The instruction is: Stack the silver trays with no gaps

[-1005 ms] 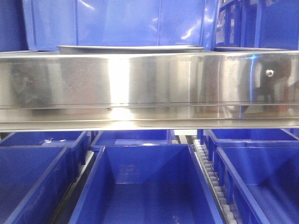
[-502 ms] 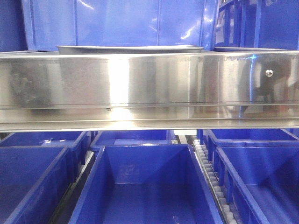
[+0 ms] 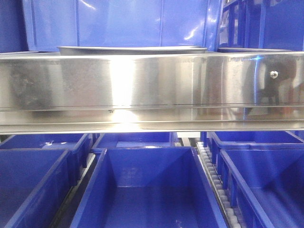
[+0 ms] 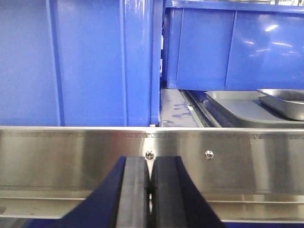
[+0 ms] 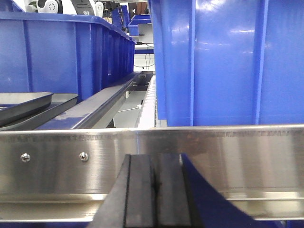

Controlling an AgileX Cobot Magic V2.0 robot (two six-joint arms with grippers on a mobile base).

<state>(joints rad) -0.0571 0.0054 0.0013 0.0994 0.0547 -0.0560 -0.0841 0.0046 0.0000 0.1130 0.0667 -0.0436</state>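
Both the left gripper [image 4: 149, 190] and right gripper [image 5: 156, 192] are seen closed, empty, below the steel rail [image 4: 237, 156]; two silver trays [image 4: 247, 107] are nested askew behind it.

2 shiny silver trays [image 4: 237, 110] overlap, upper one [image 4: 285, 100] tilted.

No readable text, label, brand, number or sign shows in any view.
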